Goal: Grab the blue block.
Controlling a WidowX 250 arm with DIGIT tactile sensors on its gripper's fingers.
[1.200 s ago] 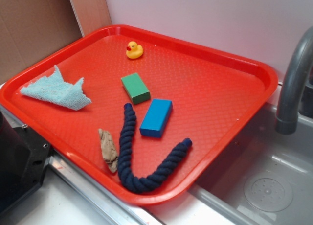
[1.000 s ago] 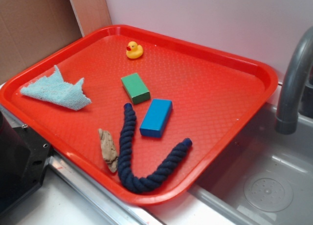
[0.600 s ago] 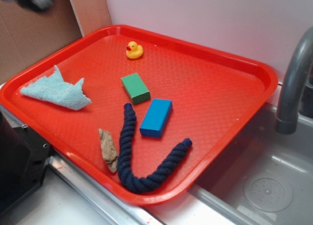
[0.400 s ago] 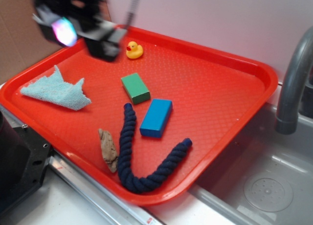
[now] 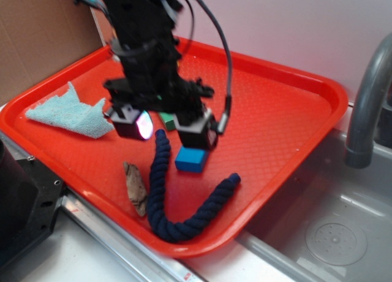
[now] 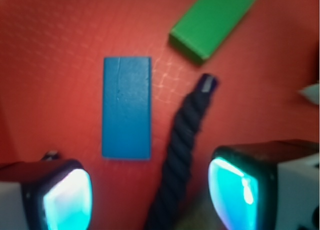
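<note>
The pincer (image 6: pixel 150 190) hangs released, jaws spread, over the red tray (image 5: pixel 275 110). The blue block (image 6: pixel 126 115) lies at its 12 o'clock, untouched. The navy rope (image 6: pixel 182 150) runs just beside the block at 3 o'clock, with the green block (image 6: pixel 212 21) near at 1 o'clock.

Bright, even light in the exterior view; the arm (image 5: pixel 147 43) smears with motion blur at eleven o'clock. The wrist view is soft, and its finger pads (image 6: pixel 67 200) glow cyan at six o'clock.

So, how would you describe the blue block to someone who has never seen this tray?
Look at the red tray beside the sink. Near its middle, the blue block lies flat beside the dark navy rope. It is bright blue with smooth faces, unlike the green block.
</note>
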